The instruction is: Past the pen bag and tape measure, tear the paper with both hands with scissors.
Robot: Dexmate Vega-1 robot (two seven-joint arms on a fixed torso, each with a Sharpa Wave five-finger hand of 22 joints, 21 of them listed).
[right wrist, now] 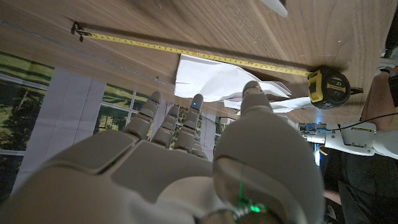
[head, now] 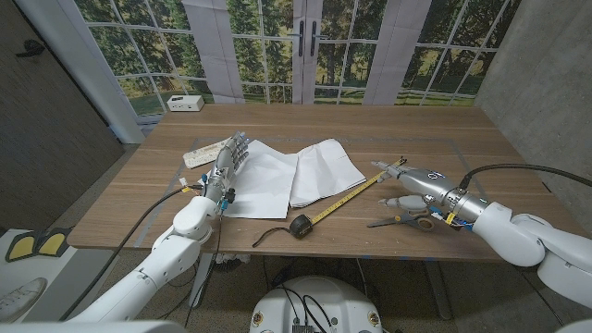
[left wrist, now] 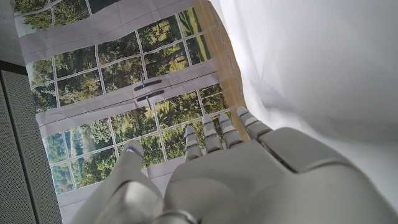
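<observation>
Scanning head view: two paper (head: 296, 174) sheets mid-table, thin, limp, tear-prone; best pinched at an edge. One tape measure (head: 301, 224), one scissors (head: 400, 220).
Left wrist: left hand (left wrist: 249, 180) fingers straight, close together, holding nothing, at paper's edge.
Right wrist: right hand (right wrist: 180, 162) fingers extended, slightly apart, empty.

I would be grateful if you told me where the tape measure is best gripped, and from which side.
Probably by its black case, the only bulky part. The yellow tape lies thin and flat on the table and offers the fingers little. Come from above on the near-edge side, since the paper lies close behind the case.
</observation>
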